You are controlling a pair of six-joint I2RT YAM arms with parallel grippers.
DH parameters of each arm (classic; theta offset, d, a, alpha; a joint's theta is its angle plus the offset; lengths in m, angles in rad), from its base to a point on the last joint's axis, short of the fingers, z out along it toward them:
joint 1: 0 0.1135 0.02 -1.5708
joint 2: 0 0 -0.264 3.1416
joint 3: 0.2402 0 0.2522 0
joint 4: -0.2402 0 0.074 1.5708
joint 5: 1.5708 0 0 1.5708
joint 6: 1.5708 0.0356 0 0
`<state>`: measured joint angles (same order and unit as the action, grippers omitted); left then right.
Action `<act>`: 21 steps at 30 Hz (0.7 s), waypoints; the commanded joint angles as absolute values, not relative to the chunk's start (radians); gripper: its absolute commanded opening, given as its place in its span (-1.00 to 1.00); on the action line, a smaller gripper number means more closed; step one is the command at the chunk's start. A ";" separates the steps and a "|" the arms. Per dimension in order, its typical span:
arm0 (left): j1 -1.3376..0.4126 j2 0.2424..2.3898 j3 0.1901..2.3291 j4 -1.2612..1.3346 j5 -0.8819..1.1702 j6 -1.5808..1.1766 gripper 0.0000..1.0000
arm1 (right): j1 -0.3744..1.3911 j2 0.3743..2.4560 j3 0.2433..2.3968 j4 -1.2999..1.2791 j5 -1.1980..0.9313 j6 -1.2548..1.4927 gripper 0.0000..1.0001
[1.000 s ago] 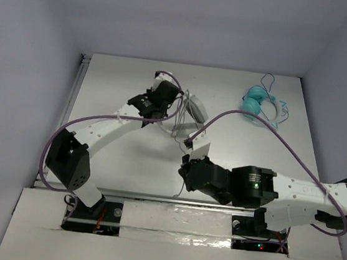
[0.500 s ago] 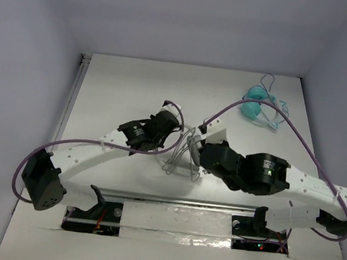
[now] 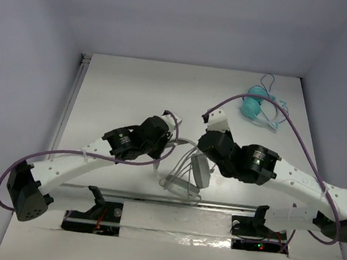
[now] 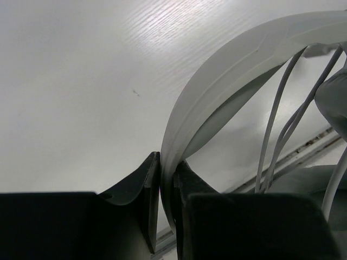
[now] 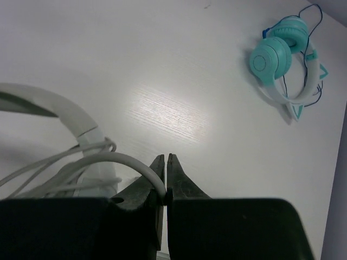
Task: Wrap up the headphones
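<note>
Light-grey headphones [image 3: 200,171], centre-front, with cable [image 4: 274,114] looped loosely.

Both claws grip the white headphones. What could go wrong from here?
1. The left claw pinches the headband only by its thin edge, so the headphones may twist or slip out.
2. The right claw holds the thin cable at its very fingertips. A hard pull could free the cable or strain it.

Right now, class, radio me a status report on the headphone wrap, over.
Left jaws shut on headphones headband. Right jaws shut on grey cable; loops loose. Teal headphones sit apart at far right, not in the way.
</note>
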<state>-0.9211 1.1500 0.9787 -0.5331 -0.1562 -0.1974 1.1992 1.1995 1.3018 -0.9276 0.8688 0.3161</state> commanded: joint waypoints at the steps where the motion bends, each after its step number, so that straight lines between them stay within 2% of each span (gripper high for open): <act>1: -0.925 1.095 1.015 -0.469 -0.017 -0.196 -1.00 | 1.166 1.189 1.275 -0.809 0.904 0.290 -1.00; 14: -0.925 1.075 1.084 -0.497 -0.069 -0.224 -1.00 | 1.092 1.069 1.102 -0.693 0.792 0.380 -1.00; 21: -0.868 1.040 1.118 -0.482 0.047 -0.206 -1.00 | 1.081 1.000 1.011 -0.589 0.700 0.426 -0.96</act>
<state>-0.9009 1.0977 1.0378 -0.5434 -0.0437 -0.1886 1.0897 1.0363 1.0389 -0.6960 0.7429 0.3866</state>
